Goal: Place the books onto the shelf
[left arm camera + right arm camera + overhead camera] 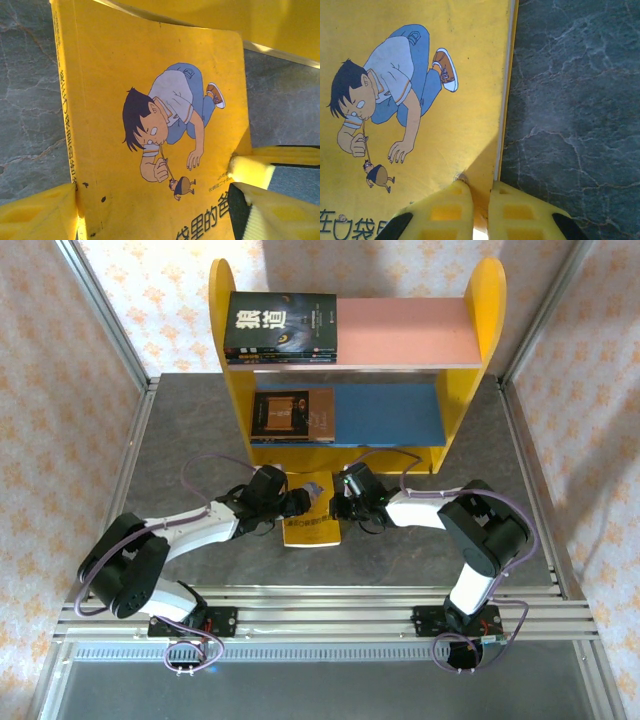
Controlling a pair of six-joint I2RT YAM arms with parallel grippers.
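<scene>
A yellow book point(312, 525) with a cartoon boy on its cover lies flat on the grey table in front of the shelf point(225, 310). My left gripper point(303, 502) is open at the book's left side. In the left wrist view its fingers point(40, 215) straddle the near end of the yellow book point(110, 50). My right gripper point(338, 505) is shut on the book's right edge. The right wrist view shows that gripper point(480, 189) pinching the page edge of the yellow book point(470, 50). A stack of black books point(280, 325) lies on the pink upper board, and a brown book point(292, 415) lies on the blue lower board.
The shelf's yellow base panel point(280, 20) stands just beyond the book's far end. Aluminium rails point(130, 455) border the grey table point(500, 450) on both sides, and a rail bar point(330, 615) carries the arm bases at the near edge. Patterned walls close in the back and sides.
</scene>
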